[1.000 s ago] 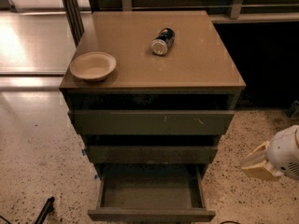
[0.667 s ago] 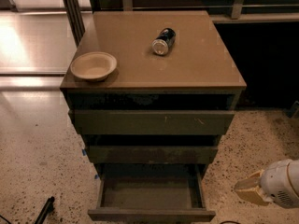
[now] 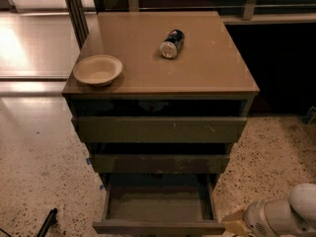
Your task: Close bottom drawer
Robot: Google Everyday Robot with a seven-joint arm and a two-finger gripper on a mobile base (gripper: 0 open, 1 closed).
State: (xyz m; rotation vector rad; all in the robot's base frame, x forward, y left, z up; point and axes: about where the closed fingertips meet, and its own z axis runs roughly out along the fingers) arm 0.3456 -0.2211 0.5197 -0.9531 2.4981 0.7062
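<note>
We find the shallow, dark olive-brown bottom drawer [image 3: 159, 226] standing pulled out. The white gripper [image 3: 237, 226] hangs just right of its front, closed. We judge this the approach step: next, press the front inward.

The bottom drawer [image 3: 158, 207] stands pulled out — shallow, dusty grey floor. The gripper [image 3: 233, 225] sits beside its right front corner

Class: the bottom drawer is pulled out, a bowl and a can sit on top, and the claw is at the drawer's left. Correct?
No: the camera view shows the claw at the right corner of the bottom drawer, not its left. The rest holds.
</note>
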